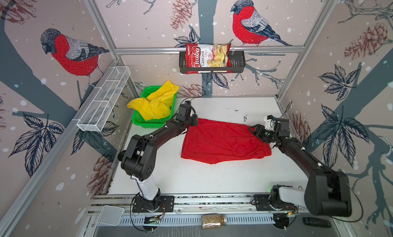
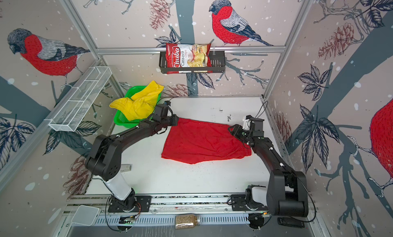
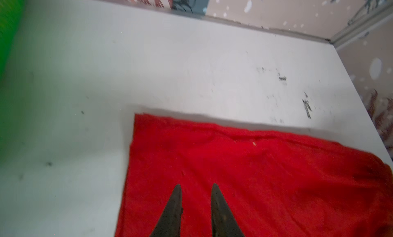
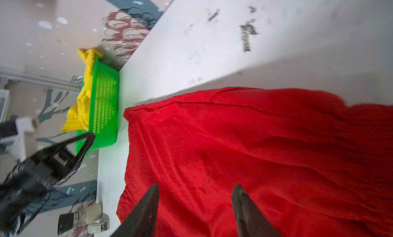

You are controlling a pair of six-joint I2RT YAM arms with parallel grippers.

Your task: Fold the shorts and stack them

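Observation:
The red shorts lie spread flat in the middle of the white table. My left gripper is at their far left corner. In the left wrist view it hovers open over the red cloth, with nothing between its fingers. My right gripper is at the shorts' right edge. In the right wrist view it stands open above the cloth. The yellow shorts lie crumpled in the green basket.
The basket stands at the table's back left corner. A chips bag sits in a black rack on the back wall. A white wire shelf hangs on the left wall. A jar lies in front of the rail. Bare table shows near the front.

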